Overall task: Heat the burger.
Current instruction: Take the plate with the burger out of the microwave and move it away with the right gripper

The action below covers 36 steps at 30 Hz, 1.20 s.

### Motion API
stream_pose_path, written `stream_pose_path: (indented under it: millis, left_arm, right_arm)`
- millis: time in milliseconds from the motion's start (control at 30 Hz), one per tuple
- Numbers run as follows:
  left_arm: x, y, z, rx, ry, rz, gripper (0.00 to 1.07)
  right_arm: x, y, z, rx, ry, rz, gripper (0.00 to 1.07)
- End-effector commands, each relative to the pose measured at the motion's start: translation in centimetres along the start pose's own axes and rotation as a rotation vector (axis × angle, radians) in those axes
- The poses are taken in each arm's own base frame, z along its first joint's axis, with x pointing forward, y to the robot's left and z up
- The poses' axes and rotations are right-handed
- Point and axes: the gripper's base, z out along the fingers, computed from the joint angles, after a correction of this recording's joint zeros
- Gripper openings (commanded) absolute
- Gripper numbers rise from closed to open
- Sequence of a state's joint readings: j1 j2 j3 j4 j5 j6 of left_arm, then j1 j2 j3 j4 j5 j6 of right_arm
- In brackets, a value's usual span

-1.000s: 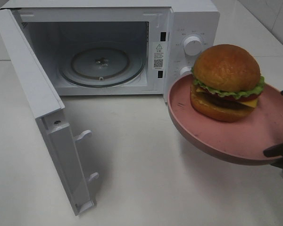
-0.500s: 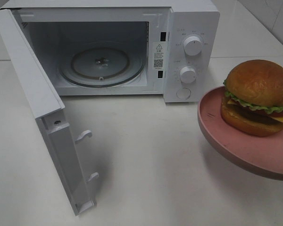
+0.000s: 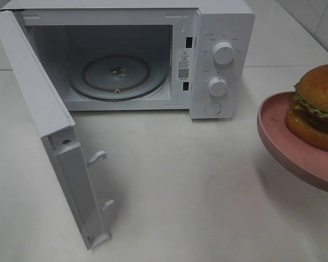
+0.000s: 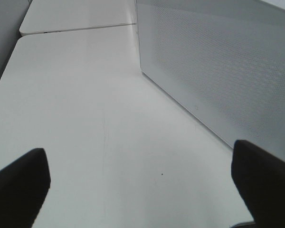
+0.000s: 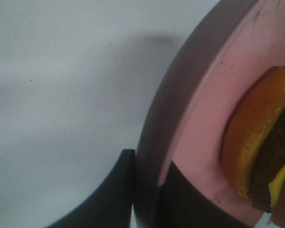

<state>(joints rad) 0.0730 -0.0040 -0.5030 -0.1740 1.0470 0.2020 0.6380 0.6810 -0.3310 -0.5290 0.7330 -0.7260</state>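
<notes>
One end effector pinches the pink plate (image 5: 190,118), burger (image 3: 320,109) aboard.
Right end effector (image 5: 145,190) clamps the rim; left end effector (image 4: 142,175) spread over the surface (image 4: 76,104). Plate held aloft right of the open microwave (image 3: 218,33).

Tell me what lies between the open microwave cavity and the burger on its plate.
In the exterior high view, the microwave's control panel with two knobs, then bare white tabletop, separates the cavity from the burger on its pink plate.
</notes>
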Motion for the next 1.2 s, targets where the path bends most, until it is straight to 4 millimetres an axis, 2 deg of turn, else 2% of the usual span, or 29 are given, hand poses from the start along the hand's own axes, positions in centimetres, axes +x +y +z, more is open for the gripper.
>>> stream_pose_path:
  millis: [33, 333, 600, 667, 767, 833, 1133, 1200]
  left_arm:
    - [0.2, -0.1, -0.2, 0.001, -0.021, -0.001, 0.98]
    - [0.2, -0.1, -0.2, 0.001, -0.021, -0.001, 0.98]
    - [0.2, -0.1, -0.2, 0.001, -0.021, -0.001, 0.98]
    - [0.2, -0.1, -0.2, 0.001, -0.021, -0.001, 0.98]
    - [0.2, -0.1, -0.2, 0.001, -0.021, -0.001, 0.98]
    - [0.2, -0.1, -0.2, 0.001, -0.021, -0.001, 0.98]
    - [0.2, -0.1, -0.2, 0.001, -0.021, -0.001, 0.98]
    - [0.2, -0.1, -0.2, 0.001, -0.021, -0.001, 0.98]
  right_arm:
    - [0.1, -0.8, -0.2, 0.076, 0.007, 0.054, 0.00]
    - [0.5, -1.1, -0.1, 0.107, 0.050, 0.181, 0.00]
    - [0.2, -1.6, 1.7, 0.025, 0.194, 0.189, 0.00]
    - [-0.5, -2.9, 2.3, 0.022, 0.230, 0.286, 0.00]
    - [-0.7, -3.2, 2.5, 0.024, 0.240, 0.313, 0.00]
    - [-1.4, -4.8, 3.1, 0.029, 0.316, 0.433, 0.00]
    - [-2.4, -6.8, 4.4, 0.018, 0.466, 0.572, 0.00]
    - [-2.9, -7.9, 5.0, 0.027, 0.554, 0.643, 0.00]
